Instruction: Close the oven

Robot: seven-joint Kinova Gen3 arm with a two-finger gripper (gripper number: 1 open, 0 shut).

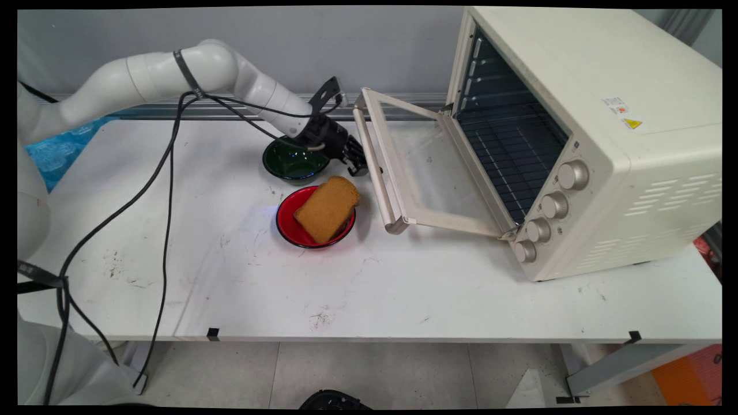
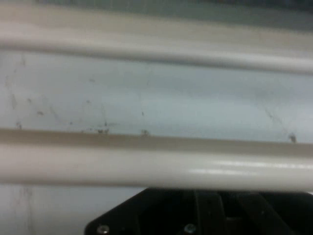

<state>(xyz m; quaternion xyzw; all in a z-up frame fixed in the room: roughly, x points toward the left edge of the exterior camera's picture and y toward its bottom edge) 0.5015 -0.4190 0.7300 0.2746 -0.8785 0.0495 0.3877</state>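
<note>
Red bowl [image 1: 288,227] sits nearest, abt mid-table, w/ a slice of brown bread [image 1: 327,208] lying tilted across it, bread's far corner overhanging the rim. Just beyond & slightly left: dark green bowl [image 1: 291,166], upright, partly covered by the arm's wrist.

Gripper [image 1: 357,164] is low over the white table [image 1: 403,300], just right of the green bowl & far-right of the bread, pointing right at the cream handle bar [image 1: 377,178] of the toaster oven's door [image 1: 429,167]. Fingertips right at the bar, touching or nearly so; can't tell which. In hand view the bar [image 2: 156,166] runs straight across just ahead of the black linkage, glass pane [image 2: 156,103] & door frame beyond it. Fingers hidden in both views, so can't tell how far open the hand is or whether it grips anything.

Door hangs abt half open, hinged low on the oven's front, handle end toward the left. Cream toaster oven [image 1: 582,132] fills the right of the table, wire rack [image 1: 513,155] visible inside, four knobs [image 1: 548,210] down its near front corner. Black cables [image 1: 167,190] droop from the arm over the table's left side. Blue cloth [image 1: 57,150] at far left edge.
</note>
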